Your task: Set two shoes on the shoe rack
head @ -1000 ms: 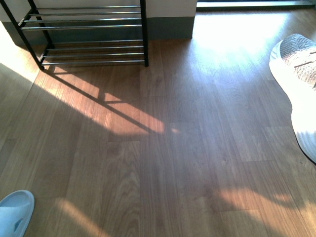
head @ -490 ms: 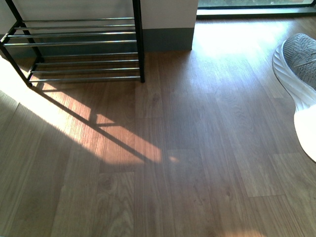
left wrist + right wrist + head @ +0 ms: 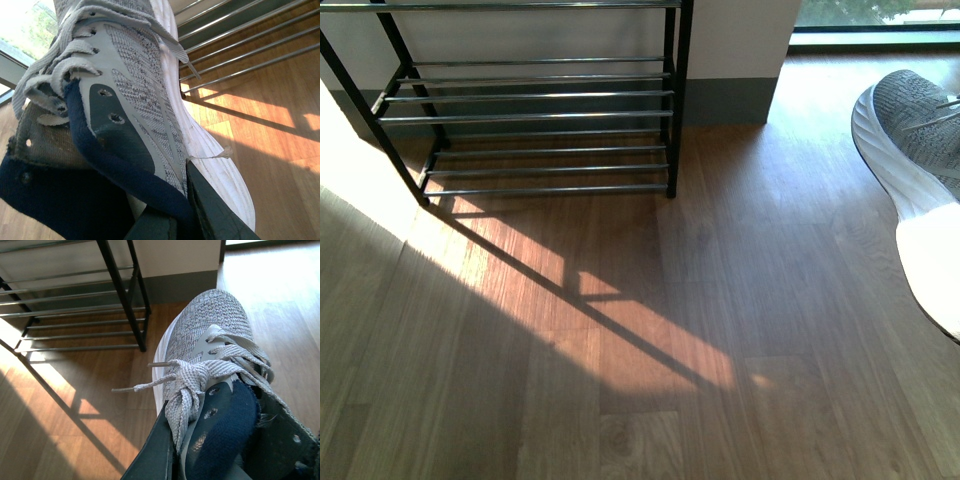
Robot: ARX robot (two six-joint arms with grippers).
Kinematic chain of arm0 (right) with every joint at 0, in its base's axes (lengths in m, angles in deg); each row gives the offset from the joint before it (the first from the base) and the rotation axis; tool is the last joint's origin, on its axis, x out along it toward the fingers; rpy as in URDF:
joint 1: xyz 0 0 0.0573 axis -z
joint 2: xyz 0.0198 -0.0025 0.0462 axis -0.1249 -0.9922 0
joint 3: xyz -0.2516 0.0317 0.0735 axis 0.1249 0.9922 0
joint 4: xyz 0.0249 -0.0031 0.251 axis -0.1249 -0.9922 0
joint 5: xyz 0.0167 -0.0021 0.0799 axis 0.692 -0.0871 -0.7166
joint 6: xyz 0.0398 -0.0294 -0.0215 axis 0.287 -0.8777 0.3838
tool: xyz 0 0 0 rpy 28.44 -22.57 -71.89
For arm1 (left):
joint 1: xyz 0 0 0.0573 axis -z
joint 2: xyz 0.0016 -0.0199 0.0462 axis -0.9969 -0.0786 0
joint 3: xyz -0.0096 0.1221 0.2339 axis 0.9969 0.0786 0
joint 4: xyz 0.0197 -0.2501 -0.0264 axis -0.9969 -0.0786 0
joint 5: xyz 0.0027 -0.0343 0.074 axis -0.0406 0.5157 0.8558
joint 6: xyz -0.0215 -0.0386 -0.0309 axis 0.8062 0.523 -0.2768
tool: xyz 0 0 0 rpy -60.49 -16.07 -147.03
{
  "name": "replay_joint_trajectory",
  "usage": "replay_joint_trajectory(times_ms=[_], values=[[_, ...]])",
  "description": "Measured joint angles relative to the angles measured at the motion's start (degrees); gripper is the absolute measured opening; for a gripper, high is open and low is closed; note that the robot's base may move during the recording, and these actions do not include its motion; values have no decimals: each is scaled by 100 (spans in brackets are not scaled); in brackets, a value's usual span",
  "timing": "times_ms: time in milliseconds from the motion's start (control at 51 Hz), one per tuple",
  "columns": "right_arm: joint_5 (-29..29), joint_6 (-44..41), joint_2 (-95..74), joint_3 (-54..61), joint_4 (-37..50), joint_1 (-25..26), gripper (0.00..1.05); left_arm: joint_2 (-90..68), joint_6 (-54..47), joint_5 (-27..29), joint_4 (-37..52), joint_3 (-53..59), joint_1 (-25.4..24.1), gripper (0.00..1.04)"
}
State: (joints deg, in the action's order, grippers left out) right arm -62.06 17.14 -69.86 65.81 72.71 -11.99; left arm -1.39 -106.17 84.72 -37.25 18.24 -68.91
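Since the visible shelves of the shoe rack (image 3: 520,117) carry nothing, neither placement is judged done. One grey sneaker (image 3: 135,85) is clamped at its navy collar by the left gripper (image 3: 175,220), the rack's rods seen near behind it. The second sneaker (image 3: 215,320) is pinched likewise by the right gripper (image 3: 215,450), toe aimed at the rack, near but apart. Both shoes are left to be carried in and set down.

A grey knit sneaker (image 3: 135,100) fills the view, its navy collar pinched between the dark fingers (image 3: 220,215). Beyond it, the shoe rack (image 3: 250,45) shows silver rods above the sunlit wooden floor (image 3: 280,165).
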Motion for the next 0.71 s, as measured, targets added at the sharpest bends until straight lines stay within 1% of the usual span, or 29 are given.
replay_joint_trajectory(times_ms=[706], values=[[26, 0, -7, -2, -2, 22, 1, 0, 0, -22, 0, 0, 13, 2]])
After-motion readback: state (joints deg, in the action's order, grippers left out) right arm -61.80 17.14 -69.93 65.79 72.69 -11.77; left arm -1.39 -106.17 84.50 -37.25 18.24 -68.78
